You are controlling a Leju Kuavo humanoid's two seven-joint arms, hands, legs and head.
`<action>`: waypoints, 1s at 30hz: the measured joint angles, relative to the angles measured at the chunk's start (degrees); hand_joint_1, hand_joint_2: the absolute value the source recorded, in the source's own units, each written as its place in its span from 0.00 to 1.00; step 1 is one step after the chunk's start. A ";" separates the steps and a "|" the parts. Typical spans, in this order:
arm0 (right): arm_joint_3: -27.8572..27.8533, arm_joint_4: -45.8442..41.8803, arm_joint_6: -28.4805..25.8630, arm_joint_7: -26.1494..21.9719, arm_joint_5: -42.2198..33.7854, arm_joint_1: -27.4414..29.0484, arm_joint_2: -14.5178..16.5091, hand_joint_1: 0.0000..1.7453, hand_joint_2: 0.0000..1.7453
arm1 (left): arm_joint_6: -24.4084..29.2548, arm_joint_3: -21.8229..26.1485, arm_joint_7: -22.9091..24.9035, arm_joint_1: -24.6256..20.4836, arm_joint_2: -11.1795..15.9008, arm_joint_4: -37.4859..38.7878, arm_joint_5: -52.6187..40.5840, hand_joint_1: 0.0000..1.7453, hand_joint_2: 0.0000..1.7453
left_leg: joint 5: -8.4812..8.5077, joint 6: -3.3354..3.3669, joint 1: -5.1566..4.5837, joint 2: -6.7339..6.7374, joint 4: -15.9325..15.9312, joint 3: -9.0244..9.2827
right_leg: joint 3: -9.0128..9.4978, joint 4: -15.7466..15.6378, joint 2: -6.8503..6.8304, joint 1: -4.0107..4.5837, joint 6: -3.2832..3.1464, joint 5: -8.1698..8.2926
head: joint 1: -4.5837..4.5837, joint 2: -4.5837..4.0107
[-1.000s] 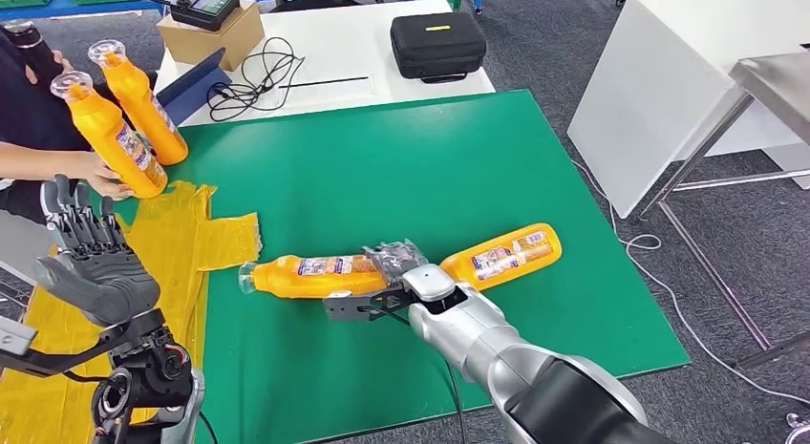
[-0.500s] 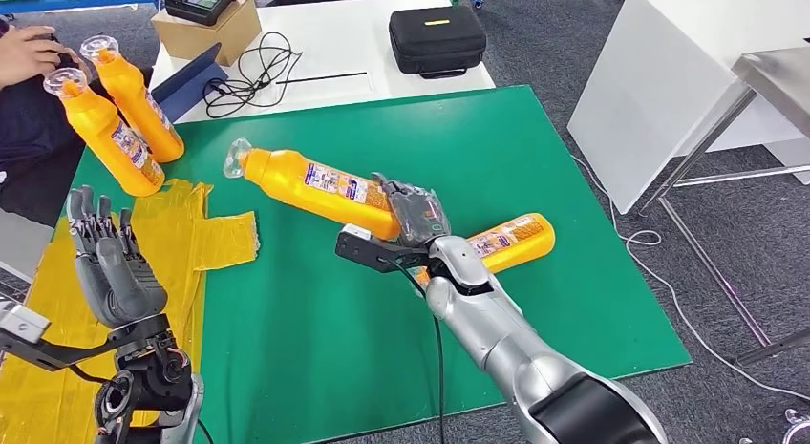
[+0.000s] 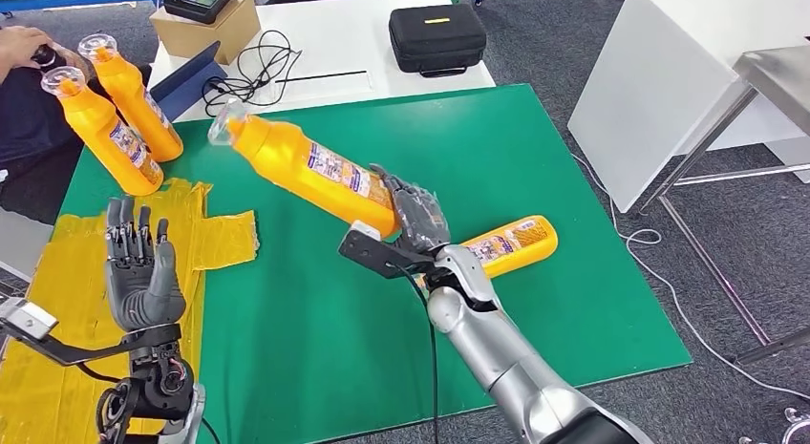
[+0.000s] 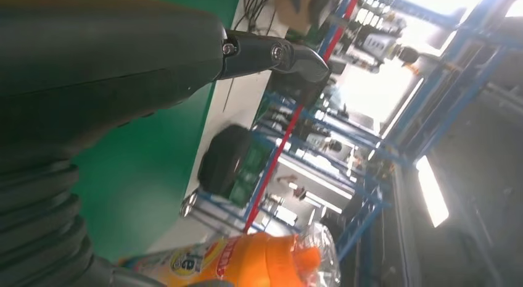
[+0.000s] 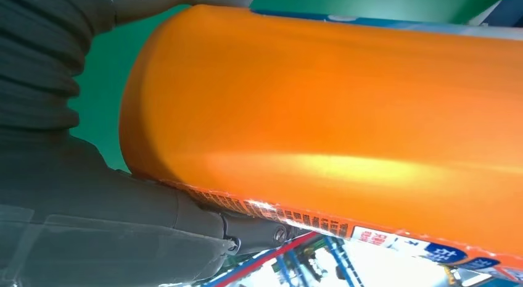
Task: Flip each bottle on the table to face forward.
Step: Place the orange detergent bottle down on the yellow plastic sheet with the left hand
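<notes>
Right hand (image 3: 417, 218) clasped around tilted orange bottle (image 3: 301, 167); left hand (image 3: 140, 272) spread, empty.

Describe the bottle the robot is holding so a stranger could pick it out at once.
Start at the green mat covering the table. Above its middle, the right hand grips the base of an orange bottle that slants up, cap toward the far left. It is the only bottle off the surface: one lies flat, two stand.

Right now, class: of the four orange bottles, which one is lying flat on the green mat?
The bottle just right of the right hand. It lies on its side on the mat; one bottle is held tilted in the air, and two stand at the far left.
</notes>
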 joint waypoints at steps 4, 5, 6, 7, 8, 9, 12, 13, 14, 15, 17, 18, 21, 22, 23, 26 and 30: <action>1.60 0.47 -1.96 -0.31 -0.52 0.01 0.88 1.00 1.00 | -3.37 -0.35 2.04 0.05 0.01 1.10 2.60 0.00 1.00 | 0.00 0.00 0.00 0.00 0.00 -0.02 | -0.02 0.00 0.00 0.00 -0.01 0.00 | 0.00 0.00; 1.91 0.92 -2.51 -0.46 -0.58 -0.23 1.28 1.00 1.00 | -4.00 -0.57 2.49 0.03 0.01 1.46 3.28 0.00 1.00 | 0.01 0.00 0.00 0.01 -0.01 -0.02 | -0.02 0.00 0.00 0.00 -0.01 0.00 | 0.00 0.00; 2.21 1.45 -2.90 -0.57 -0.62 -0.51 1.74 1.00 1.00 | -4.68 -0.80 2.95 0.02 0.00 1.83 4.04 0.00 1.00 | 0.01 0.00 0.00 0.01 -0.01 -0.01 | -0.02 0.00 0.00 0.00 -0.01 0.00 | 0.00 0.00; 2.53 2.01 -3.14 -0.62 -0.63 -0.77 2.23 1.00 1.00 | -5.42 -1.01 3.41 0.00 -0.01 2.20 4.80 0.00 1.00 | 0.01 0.00 0.00 0.01 0.00 -0.01 | -0.01 0.00 0.00 0.00 -0.01 0.01 | 0.00 0.00; 2.86 2.52 -3.19 -0.61 -0.63 -1.00 2.71 1.00 1.00 | -6.17 -1.18 3.84 -0.03 -0.01 2.52 5.50 0.00 1.00 | 0.01 -0.01 0.00 0.01 0.00 -0.01 | -0.01 0.01 0.00 0.00 -0.01 0.01 | 0.00 0.00; 3.18 2.98 -3.07 -0.55 -0.61 -1.18 3.20 1.00 1.00 | -6.90 -1.33 4.21 -0.09 -0.02 2.79 6.08 0.00 1.00 | 0.02 -0.01 0.00 0.01 0.00 -0.01 | -0.02 0.01 0.00 0.00 -0.01 0.01 | 0.00 0.00; 4.21 4.31 -2.34 -0.17 -0.37 -1.67 4.60 1.00 1.00 | -8.22 -1.83 4.92 -0.49 -0.07 3.39 6.91 0.00 1.00 | 0.02 -0.01 0.01 0.00 0.00 -0.01 | -0.01 0.01 0.00 0.01 -0.01 0.00 | 0.00 0.00; 4.55 4.81 -2.02 -0.02 -0.18 -1.86 5.03 1.00 1.00 | -8.34 -2.01 5.08 -0.64 -0.08 3.54 6.98 0.00 1.00 | 0.02 -0.01 0.01 0.00 0.00 -0.01 | -0.02 0.02 0.00 0.01 -0.01 0.00 | -0.01 0.00; 4.90 5.40 -1.74 0.17 0.05 -2.06 5.47 1.00 1.00 | -8.38 -2.16 5.25 -0.78 -0.08 3.68 7.06 0.00 1.00 | 0.02 -0.01 0.01 0.01 0.00 -0.02 | -0.02 0.02 0.00 0.01 -0.01 0.00 | -0.01 0.00; 5.29 6.11 -1.49 0.42 0.38 -2.30 5.92 1.00 1.00 | -8.39 -2.29 5.45 -0.89 -0.09 3.80 7.16 0.00 1.00 | 0.02 -0.01 0.01 0.01 0.00 -0.02 | -0.02 0.02 0.00 0.01 -0.01 0.00 | 0.00 0.00; 6.20 7.86 -1.31 0.87 1.21 -2.75 6.96 1.00 1.00 | -8.34 -2.44 5.82 -1.05 -0.11 3.95 7.36 0.00 1.00 | 0.02 -0.01 0.01 0.02 -0.01 -0.02 | -0.03 0.02 0.00 0.00 -0.01 0.00 | 0.01 0.00; 6.69 8.75 -1.32 1.04 1.66 -2.91 7.51 1.00 1.00 | -8.30 -2.47 5.94 -1.09 -0.13 3.98 7.43 0.00 1.00 | 0.02 -0.01 0.01 0.02 -0.01 -0.02 | -0.03 0.02 0.00 0.01 -0.01 0.00 | 0.01 0.00; 8.30 10.85 -1.34 1.52 2.73 -3.06 8.97 1.00 1.00 | -8.09 -2.46 6.09 -1.13 -0.16 3.98 7.48 0.00 1.00 | 0.02 -0.01 0.01 0.01 -0.01 -0.03 | -0.04 0.01 0.00 0.01 -0.01 -0.01 | 0.01 0.00; 9.02 11.31 -1.35 1.78 3.03 -2.99 9.36 1.00 1.00 | -7.93 -2.45 6.10 -1.13 -0.17 3.98 7.48 0.00 1.00 | 0.02 -0.01 0.01 0.01 -0.01 -0.03 | -0.04 0.02 0.00 0.01 -0.01 -0.01 | 0.00 0.00; 9.87 11.65 -1.38 2.16 3.31 -2.84 9.71 1.00 1.00 | -7.76 -2.40 6.11 -1.12 -0.17 3.98 7.48 0.00 1.00 | 0.02 -0.01 0.02 0.01 -0.02 -0.03 | -0.04 0.02 0.00 0.01 -0.02 -0.01 | 0.00 0.00; 12.48 12.21 -1.61 3.39 3.91 -2.20 10.38 1.00 1.00 | -7.23 -2.10 6.13 -1.00 -0.17 3.97 7.48 0.00 1.00 | 0.02 -0.01 0.02 0.01 -0.02 -0.04 | -0.04 0.02 0.00 0.01 -0.02 -0.01 | 0.01 0.00; 15.65 12.53 -2.27 3.94 4.50 -1.35 10.81 1.00 1.00 | -6.87 -1.35 6.33 -0.64 -0.17 3.96 7.46 0.00 1.00 | 0.02 -0.01 0.02 0.01 -0.02 -0.04 | -0.05 0.01 0.00 0.01 -0.02 -0.01 | 0.00 0.00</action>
